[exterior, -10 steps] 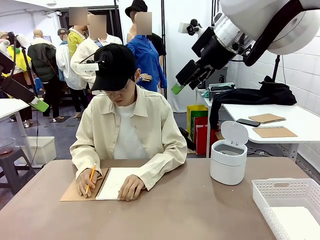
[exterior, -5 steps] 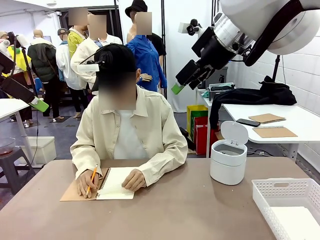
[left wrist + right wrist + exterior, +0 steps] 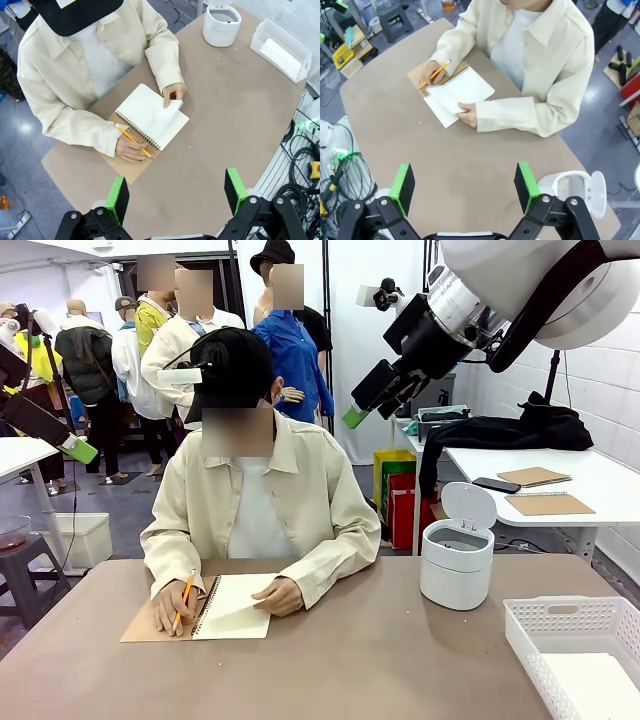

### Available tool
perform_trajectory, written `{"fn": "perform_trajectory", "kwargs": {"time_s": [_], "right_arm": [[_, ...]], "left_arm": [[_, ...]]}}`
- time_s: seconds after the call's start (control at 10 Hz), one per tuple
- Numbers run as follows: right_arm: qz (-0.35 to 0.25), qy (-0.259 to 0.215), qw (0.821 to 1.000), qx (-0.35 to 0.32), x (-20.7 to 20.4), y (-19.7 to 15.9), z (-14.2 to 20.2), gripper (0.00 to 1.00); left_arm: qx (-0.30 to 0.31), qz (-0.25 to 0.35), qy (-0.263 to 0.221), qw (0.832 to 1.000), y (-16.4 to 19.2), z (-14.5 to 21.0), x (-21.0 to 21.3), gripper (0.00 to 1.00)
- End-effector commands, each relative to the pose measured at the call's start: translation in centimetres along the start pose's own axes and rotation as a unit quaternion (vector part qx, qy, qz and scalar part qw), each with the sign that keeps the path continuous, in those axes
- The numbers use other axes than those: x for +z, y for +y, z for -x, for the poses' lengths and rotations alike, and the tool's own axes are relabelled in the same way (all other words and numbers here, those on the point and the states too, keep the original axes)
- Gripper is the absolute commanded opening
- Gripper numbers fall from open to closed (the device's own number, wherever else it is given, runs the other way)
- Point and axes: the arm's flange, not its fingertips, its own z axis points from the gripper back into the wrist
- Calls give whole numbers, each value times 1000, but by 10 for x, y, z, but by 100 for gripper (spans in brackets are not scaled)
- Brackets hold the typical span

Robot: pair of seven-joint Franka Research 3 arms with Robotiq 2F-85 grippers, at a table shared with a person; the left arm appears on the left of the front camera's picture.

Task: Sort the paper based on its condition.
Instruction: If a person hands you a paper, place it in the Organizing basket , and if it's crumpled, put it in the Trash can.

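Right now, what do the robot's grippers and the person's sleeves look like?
The left gripper and the right gripper are each black, with two bright green pads. The right arm is white and rounded. The person wears long, loose cream sleeves.

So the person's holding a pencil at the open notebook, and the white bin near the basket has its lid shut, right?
Not quite: the lid of the white bin is up, open, as the front view shows. The person's hand does hold a pencil at the open notebook, and the bin stands near the basket.
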Motion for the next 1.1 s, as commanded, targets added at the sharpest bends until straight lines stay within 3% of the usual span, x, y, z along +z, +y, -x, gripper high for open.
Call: {"fn": "perform_trajectory", "kwargs": {"time_s": [0.0,1.0], "right_arm": [[0,0,1000,1,-1,-2,-1,100],[0,0,1000,1,-1,-2,-1,100]], "left_arm": [[0,0,-2,1000,0,0,1,100],[0,0,-2,1000,0,0,1,100]]}}
